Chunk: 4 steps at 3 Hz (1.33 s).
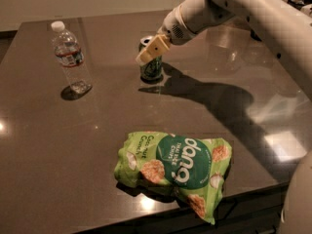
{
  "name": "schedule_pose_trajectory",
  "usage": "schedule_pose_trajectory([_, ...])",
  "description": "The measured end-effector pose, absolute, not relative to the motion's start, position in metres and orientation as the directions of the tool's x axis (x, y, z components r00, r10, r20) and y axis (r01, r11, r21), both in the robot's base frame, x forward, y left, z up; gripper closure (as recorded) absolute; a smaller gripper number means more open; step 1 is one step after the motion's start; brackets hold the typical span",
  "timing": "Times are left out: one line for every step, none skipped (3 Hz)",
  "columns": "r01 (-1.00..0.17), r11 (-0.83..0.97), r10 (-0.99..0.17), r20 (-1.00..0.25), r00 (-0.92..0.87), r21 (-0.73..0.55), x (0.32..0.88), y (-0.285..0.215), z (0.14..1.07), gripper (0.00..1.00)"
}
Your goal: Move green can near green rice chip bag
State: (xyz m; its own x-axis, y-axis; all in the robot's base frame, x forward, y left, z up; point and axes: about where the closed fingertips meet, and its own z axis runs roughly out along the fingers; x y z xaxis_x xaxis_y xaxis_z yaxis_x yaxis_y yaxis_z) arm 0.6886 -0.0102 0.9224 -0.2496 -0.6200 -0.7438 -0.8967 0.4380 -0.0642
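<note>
The green can (pixel 153 70) stands upright at the middle back of the dark table (pixel 58 145). My gripper (pixel 150 51) comes in from the upper right on a white arm and sits right at the can's upper part, overlapping its top and front. The green rice chip bag (pixel 175 162) lies flat at the table's front edge, well in front of the can, with its lower corner hanging over the edge.
A clear plastic water bottle (pixel 72 60) with a white cap stands at the back left, left of the can. My arm (pixel 253 13) spans the upper right and casts a wide shadow on the table right of the can.
</note>
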Motion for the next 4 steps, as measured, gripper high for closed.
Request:
schedule_pose_trajectory([-0.903,0.427,-0.599,-0.763,-0.242,-0.049,0.684,-0.010,0.925,0.49])
schedule_pose_trajectory([-0.908,0.416,-0.585,-0.780,-0.223,-0.052,0.675,-0.011,0.934,0.73])
schedule_pose_trajectory([-0.919,0.389,-0.572,-0.799,-0.188,-0.063,0.644,-0.012,0.950,0.96])
schedule_pose_trajectory([-0.931,0.358,-0.571,-0.805,-0.161,-0.068,0.606,-0.013,0.957,1.00])
